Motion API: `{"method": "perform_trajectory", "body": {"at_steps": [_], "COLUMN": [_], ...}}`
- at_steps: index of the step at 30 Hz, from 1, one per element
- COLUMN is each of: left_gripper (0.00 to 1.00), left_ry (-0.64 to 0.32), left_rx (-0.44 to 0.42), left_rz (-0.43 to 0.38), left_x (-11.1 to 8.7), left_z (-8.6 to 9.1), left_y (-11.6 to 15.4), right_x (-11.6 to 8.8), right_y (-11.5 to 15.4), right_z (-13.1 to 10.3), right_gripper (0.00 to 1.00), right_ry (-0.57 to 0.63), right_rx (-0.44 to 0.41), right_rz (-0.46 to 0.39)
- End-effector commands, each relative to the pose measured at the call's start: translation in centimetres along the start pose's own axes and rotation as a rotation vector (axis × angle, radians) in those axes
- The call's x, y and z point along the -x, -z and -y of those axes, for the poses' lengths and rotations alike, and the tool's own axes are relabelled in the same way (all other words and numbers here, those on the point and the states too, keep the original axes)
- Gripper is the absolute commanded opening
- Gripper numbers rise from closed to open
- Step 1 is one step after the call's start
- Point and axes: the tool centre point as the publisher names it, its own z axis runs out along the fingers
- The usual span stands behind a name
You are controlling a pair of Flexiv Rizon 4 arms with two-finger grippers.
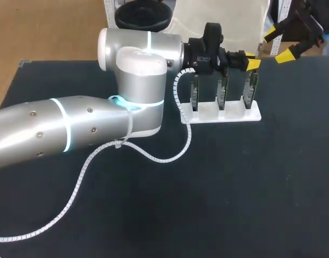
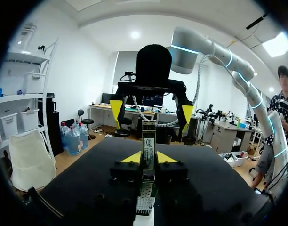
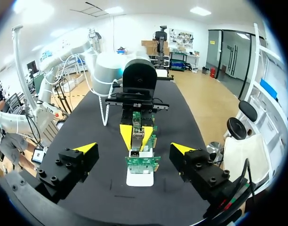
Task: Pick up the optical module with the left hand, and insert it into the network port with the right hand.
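The module [image 2: 148, 141] is gripped by the clenched left end effector [image 2: 148, 158], right at the rack [image 1: 229, 114] on the tabletop [image 1: 218, 193]. The right end effector [image 1: 278, 45] is held wide open, facing it. Pickup seems begun; handover and insertion are judged outstanding.

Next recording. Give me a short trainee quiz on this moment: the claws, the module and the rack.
1. True or false: the right claw is shut on the optical module.
2. How many circuit boards stand on the white base? A two, B three, C five.
3. Fill in: the optical module is held between the fingers of the ___ claw.

Key: 1 false, it hangs open, facing the module; 2 B; 3 left claw.
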Motion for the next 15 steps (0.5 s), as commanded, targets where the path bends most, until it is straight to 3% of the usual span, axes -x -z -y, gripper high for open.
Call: {"method": "perform_trajectory", "body": {"at_steps": [1, 15], "left_gripper": [0.00, 0.00], "left_ry": [-0.002, -0.002], "left_rx": [0.000, 0.000], "left_rz": [0.005, 0.005], "left_x": [-0.1, -0.1], "left_z": [-0.1, -0.1], "left_y": [-0.1, -0.1], "right_x": [0.2, 1.2], "right_y": [-0.1, -1.2], "right_z": [0.3, 0.8], "right_gripper": [1.00, 1.00], "right_ry": [0.006, 0.024], "right_rx": [0.005, 0.016], "right_rz": [0.007, 0.023]}}
